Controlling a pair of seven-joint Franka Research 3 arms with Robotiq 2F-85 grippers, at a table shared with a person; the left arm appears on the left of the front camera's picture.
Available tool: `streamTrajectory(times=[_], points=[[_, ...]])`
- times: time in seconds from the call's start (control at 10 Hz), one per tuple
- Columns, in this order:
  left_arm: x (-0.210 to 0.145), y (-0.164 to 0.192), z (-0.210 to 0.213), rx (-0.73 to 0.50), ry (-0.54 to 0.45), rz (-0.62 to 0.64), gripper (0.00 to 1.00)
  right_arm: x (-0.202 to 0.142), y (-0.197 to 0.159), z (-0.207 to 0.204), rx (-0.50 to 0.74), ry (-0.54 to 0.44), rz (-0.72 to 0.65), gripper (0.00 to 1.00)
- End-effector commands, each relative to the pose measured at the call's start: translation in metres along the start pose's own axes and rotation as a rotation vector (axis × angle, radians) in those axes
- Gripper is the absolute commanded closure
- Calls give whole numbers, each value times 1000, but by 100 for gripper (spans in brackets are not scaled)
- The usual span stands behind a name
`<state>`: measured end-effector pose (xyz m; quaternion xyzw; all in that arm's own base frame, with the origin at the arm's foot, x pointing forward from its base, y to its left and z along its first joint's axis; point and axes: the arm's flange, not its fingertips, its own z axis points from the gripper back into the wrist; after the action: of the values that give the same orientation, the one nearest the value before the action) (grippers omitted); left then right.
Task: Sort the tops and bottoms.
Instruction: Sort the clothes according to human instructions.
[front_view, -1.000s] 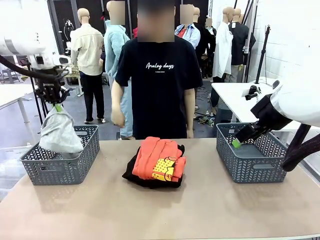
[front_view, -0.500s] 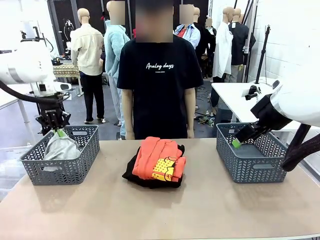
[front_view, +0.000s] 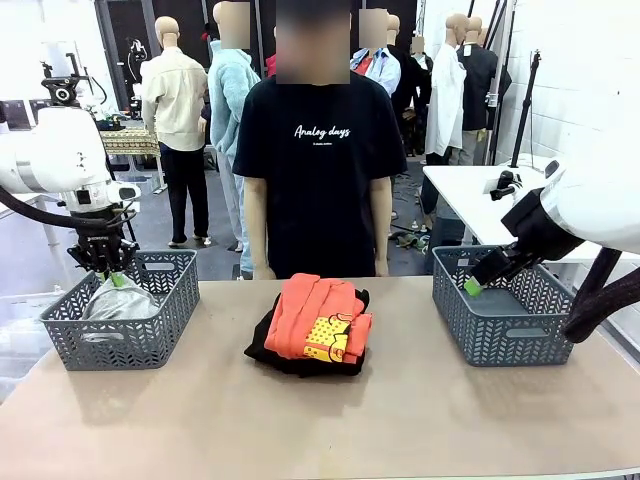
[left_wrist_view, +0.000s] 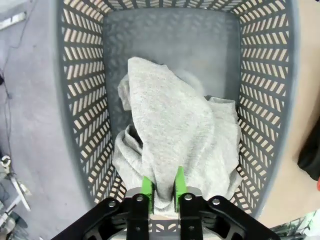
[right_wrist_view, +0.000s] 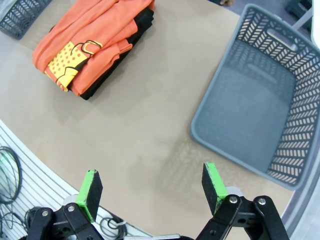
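Cloth first: my left gripper (front_view: 112, 272) sits low in the left basket (front_view: 150, 335), jaws narrow with a fold of the grey-white top (left_wrist_view: 175, 130) between the pads (left_wrist_view: 146, 186), the rest of it slumped on the basket floor. My right gripper (right_wrist_view: 150, 187) hangs above the table (front_view: 400, 420) beside the right basket (front_view: 500, 335), jaws wide, holding nothing. The orange top (front_view: 315, 315) lies mid-table on the black bottoms (front_view: 300, 362), between both arms, its long axis running roughly near to far. I judge it goes next and belongs with the grey one, so it lies right of my left jaws, which must let go and cross toward the centre
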<state>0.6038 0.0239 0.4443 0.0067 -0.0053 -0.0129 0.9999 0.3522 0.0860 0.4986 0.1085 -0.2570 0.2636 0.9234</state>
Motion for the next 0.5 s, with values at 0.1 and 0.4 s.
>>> streamTrajectory(times=[0.1,0.4], points=[[-7,-6,9,63,-50,-18,15,-4,1,-2,23,-1,-3,0],[-9,-8,16,34,-69,-22,2,-4,1,-2,23,-1,-3,0]])
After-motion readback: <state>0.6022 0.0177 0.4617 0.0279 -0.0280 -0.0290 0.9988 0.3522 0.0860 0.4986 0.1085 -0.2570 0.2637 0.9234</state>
